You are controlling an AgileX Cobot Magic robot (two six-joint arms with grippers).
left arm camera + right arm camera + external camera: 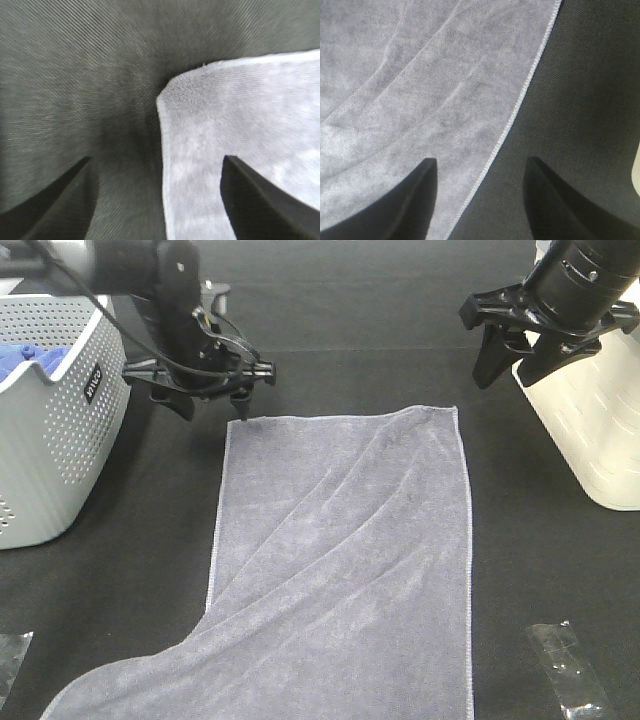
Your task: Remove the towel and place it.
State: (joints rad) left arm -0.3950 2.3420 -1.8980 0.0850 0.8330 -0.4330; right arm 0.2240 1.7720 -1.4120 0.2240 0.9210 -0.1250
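The only writing in view is on the grey perforated laundry basket [60,450], seen from the exterior high camera. A small dark rectangular label [93,382] is fixed to the basket's side wall, just below the rim and close to the basket's near corner. It carries a short row of white capital letters, perhaps four. The label is turned on its side, so the letters run up the basket wall rather than across it. At this size and angle the letters are too small and blurred to read with any certainty. No other text, number, brand or sign can be read in any view.
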